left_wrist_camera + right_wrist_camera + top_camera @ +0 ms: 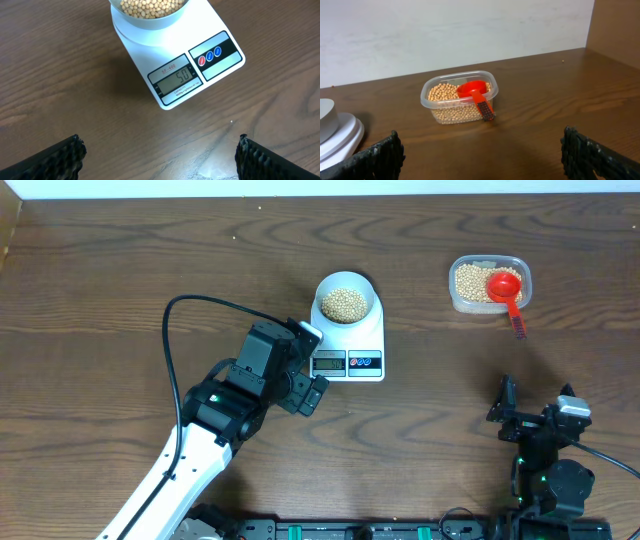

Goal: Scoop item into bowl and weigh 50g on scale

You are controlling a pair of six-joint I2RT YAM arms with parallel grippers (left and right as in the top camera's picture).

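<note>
A small pale bowl (346, 302) filled with tan beans (345, 304) stands on the white scale (374, 338). In the left wrist view the scale (222, 62) shows 50 on its display (179, 78), with the bowl (150, 24) at the top edge. My left gripper (310, 364) hovers just left of the scale's front, open, with nothing between its fingers (65, 160). My right gripper (537, 390) is at the near right, also open and empty, facing a clear tub of beans (460, 105) with a red scoop (476, 94) lying in it.
The clear plastic tub (470, 288) with the red scoop (505, 286) sits at the back right, the scoop's handle hanging over its front rim. A pale wall runs along the table's far edge. The scale's edge (342, 134) shows at the left of the right wrist view.
</note>
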